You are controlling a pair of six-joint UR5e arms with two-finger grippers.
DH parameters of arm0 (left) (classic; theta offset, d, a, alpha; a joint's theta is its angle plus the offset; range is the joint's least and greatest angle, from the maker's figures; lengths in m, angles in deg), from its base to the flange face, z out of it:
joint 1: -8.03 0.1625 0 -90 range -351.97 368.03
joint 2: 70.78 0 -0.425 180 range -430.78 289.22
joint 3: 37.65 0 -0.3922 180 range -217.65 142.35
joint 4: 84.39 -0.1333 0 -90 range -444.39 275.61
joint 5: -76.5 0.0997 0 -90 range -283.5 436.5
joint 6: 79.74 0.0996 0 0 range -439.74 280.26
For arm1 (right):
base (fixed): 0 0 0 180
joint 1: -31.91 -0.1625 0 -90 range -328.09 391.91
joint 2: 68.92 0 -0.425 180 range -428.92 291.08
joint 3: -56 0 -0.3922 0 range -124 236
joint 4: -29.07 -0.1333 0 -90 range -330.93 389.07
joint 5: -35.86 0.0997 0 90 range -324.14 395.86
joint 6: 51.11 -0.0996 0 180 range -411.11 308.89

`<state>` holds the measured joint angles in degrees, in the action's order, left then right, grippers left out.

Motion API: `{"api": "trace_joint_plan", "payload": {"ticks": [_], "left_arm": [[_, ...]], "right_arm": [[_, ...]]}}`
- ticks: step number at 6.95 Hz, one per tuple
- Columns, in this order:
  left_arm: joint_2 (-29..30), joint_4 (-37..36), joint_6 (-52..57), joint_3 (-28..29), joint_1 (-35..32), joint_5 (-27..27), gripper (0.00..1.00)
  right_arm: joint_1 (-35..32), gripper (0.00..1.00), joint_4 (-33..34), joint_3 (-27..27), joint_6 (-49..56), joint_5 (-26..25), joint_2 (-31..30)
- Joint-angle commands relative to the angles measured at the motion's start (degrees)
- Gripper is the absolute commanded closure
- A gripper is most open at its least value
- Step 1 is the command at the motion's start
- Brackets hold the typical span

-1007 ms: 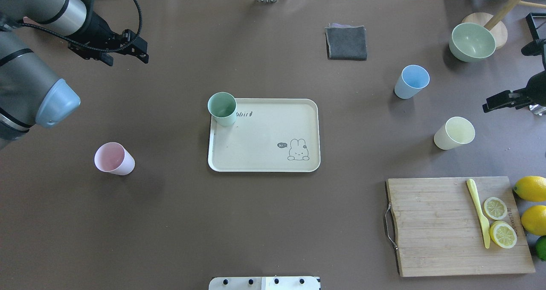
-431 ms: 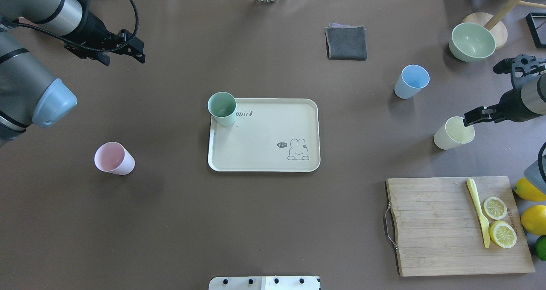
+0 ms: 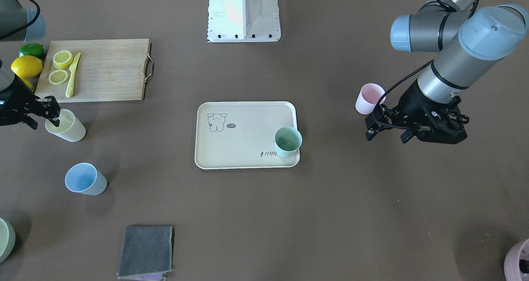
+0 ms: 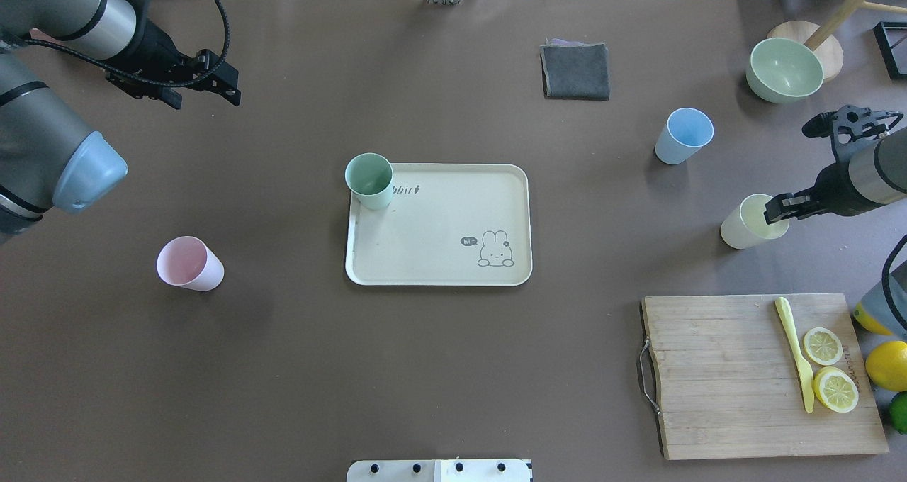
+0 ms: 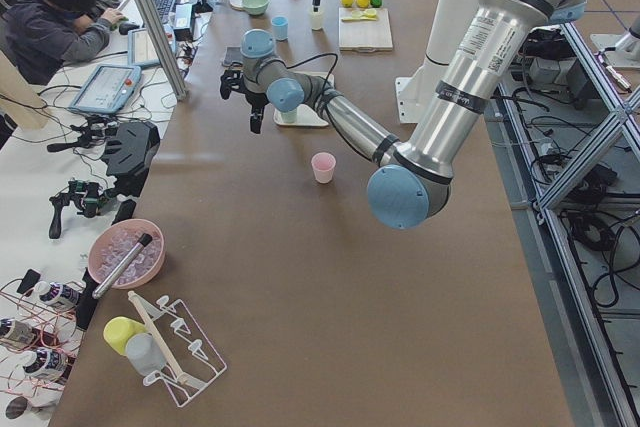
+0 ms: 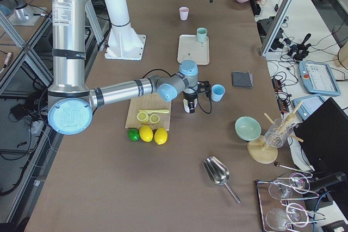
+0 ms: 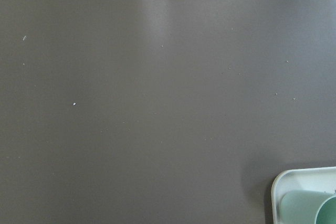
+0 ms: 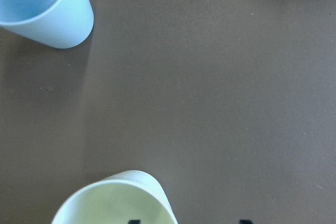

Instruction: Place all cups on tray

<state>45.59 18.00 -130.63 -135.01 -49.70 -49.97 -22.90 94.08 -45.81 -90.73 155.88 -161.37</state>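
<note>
The cream tray (image 4: 439, 255) lies mid-table. The mint green cup (image 4: 368, 179) stands upright in its far left corner and also shows in the left wrist view (image 7: 310, 208). The pink cup (image 4: 188, 264) stands left of the tray. The blue cup (image 4: 682, 136) and the yellow cup (image 4: 747, 225) stand to the right. My right gripper (image 4: 776, 213) is open at the yellow cup (image 8: 113, 203), with one fingertip inside its rim and one outside. My left gripper (image 4: 205, 99) is open and empty above the far left table.
A wooden cutting board (image 4: 723, 376) with lemon slices and a yellow knife lies front right, with whole lemons (image 4: 886, 365) beside it. A pale green bowl (image 4: 783, 69) and a grey cloth (image 4: 575, 71) sit at the back. A mauve-pink vessel (image 3: 518, 260) shows at a corner.
My right arm has come in from the right edge and brought its gripper to the yellow cup's rim. My left gripper has hardly moved. No cup has moved.
</note>
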Motion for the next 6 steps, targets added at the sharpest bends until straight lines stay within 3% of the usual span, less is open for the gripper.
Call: {"api": "trace_joint_plan", "payload": {"ticks": [1, 2, 4, 6], "left_arm": [[0.00, 0.00, 0.00, 0.07, 0.08, 0.00, 0.02], [0.00, 0.00, 0.00, 0.07, 0.08, 0.00, 0.02], [-0.35, 0.00, 0.08, -0.02, -0.10, -0.17, 0.02], [-3.85, 0.44, 0.96, -2.02, -2.11, -0.79, 0.02]], "right_arm": [[1.02, 1.00, 0.03, -0.58, -0.11, -0.67, 0.15], [1.02, 1.00, 0.11, -1.28, -0.28, -0.58, 0.50], [1.80, 1.00, 1.60, -6.35, -10.68, 0.73, 4.00], [7.14, 1.00, 11.74, -9.27, -25.43, -0.21, 15.47]]}}
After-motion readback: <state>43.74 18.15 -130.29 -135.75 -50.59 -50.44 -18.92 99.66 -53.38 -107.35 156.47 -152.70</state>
